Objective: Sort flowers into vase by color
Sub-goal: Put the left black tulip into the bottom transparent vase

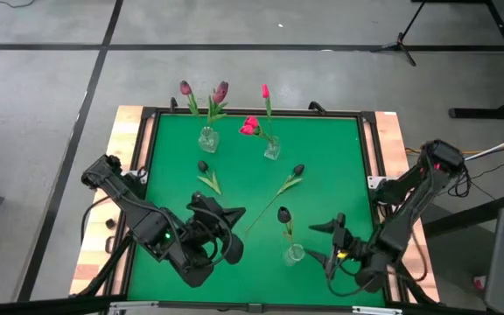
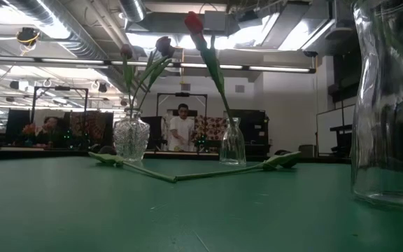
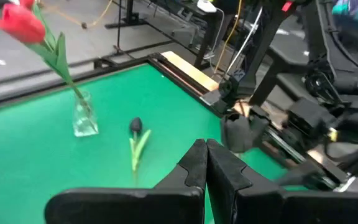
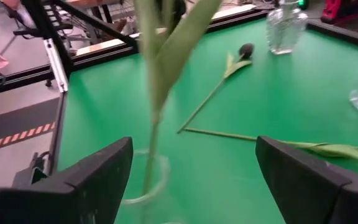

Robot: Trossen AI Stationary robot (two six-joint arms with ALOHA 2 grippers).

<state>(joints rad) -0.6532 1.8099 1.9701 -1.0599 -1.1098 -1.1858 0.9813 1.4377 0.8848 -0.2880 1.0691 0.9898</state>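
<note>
Right now the left gripper (image 1: 233,213) has its dark plastic fingers (image 3: 199,163) pressed together with nothing between them, hovering over the near-left part of the green felt-like tabletop (image 1: 331,166). Right gripper (image 1: 324,243) has its matte black fingers (image 4: 95,171) spread wide, both just short of the small clear glass vase (image 1: 294,255) near the front edge; nothing gripped. That vase holds a near-black bud flower (image 1: 283,215) on a thin green stem with a long leaf; in the right wrist view stem and leaf are blurred and cut off at the frame edge, bud unseen.

Two more near-black bud flowers lie flat on the tabletop: one (image 1: 204,168) left of centre, long thin stem, broad leaf; another (image 1: 297,171) right of centre, its long thin stem running diagonally toward the left gripper.

At the far edge, a ribbed round clear glass vase (image 1: 206,139) holds two dusky purple tulip flowers (image 1: 220,91). Just right of it, a slim clear glass bottle vase (image 1: 272,148) holds bright pink tulip flowers (image 1: 250,127), one tall, one drooping low.

Tabletop has a black frame and light wooden side boards (image 1: 121,157). In the low view the nearest vase is huge at the frame's right and cut off; people (image 2: 181,127) stand far behind in the room, small and hard to make out.
</note>
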